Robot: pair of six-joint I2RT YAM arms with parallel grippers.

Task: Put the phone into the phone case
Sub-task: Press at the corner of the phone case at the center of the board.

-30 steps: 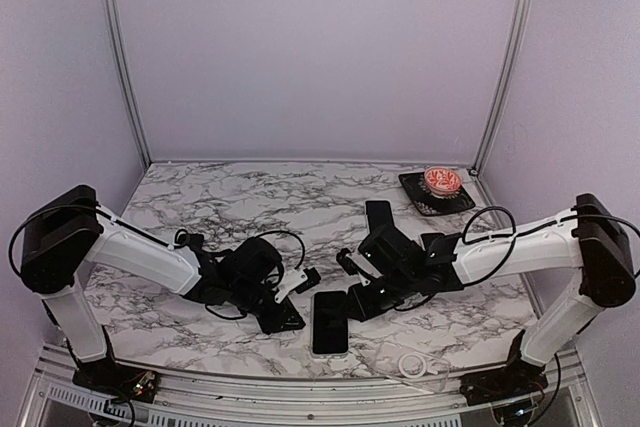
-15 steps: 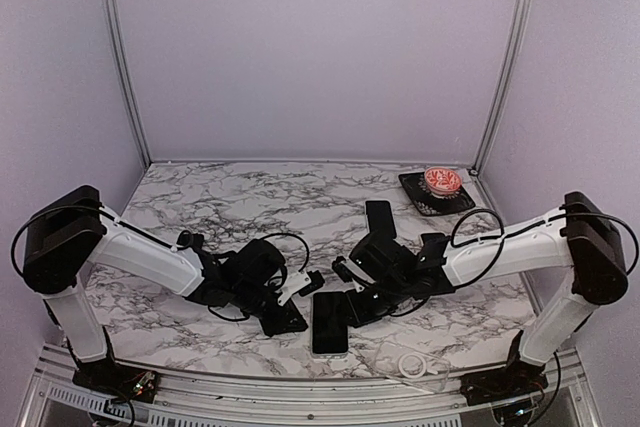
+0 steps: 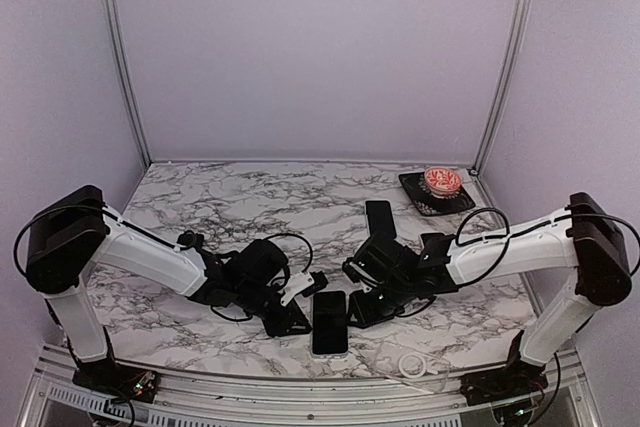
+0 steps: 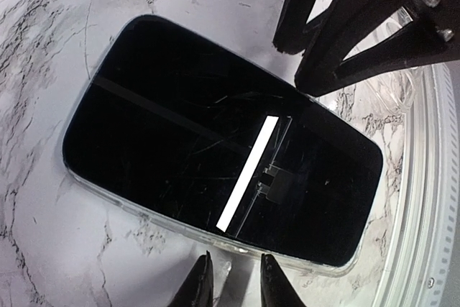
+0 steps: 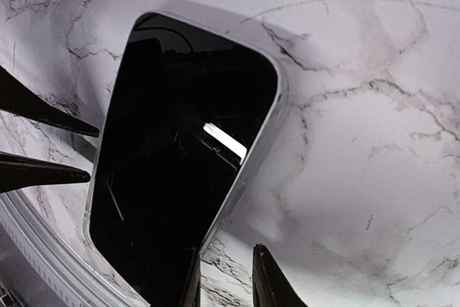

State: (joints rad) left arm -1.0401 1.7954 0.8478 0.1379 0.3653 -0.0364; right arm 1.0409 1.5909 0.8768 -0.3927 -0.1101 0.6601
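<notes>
Glossy phone, smooth marble-look table

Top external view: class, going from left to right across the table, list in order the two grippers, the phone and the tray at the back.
left gripper → phone → right gripper → black tray

Phone on table near front edge, left tool and right tool flanking it.
</notes>
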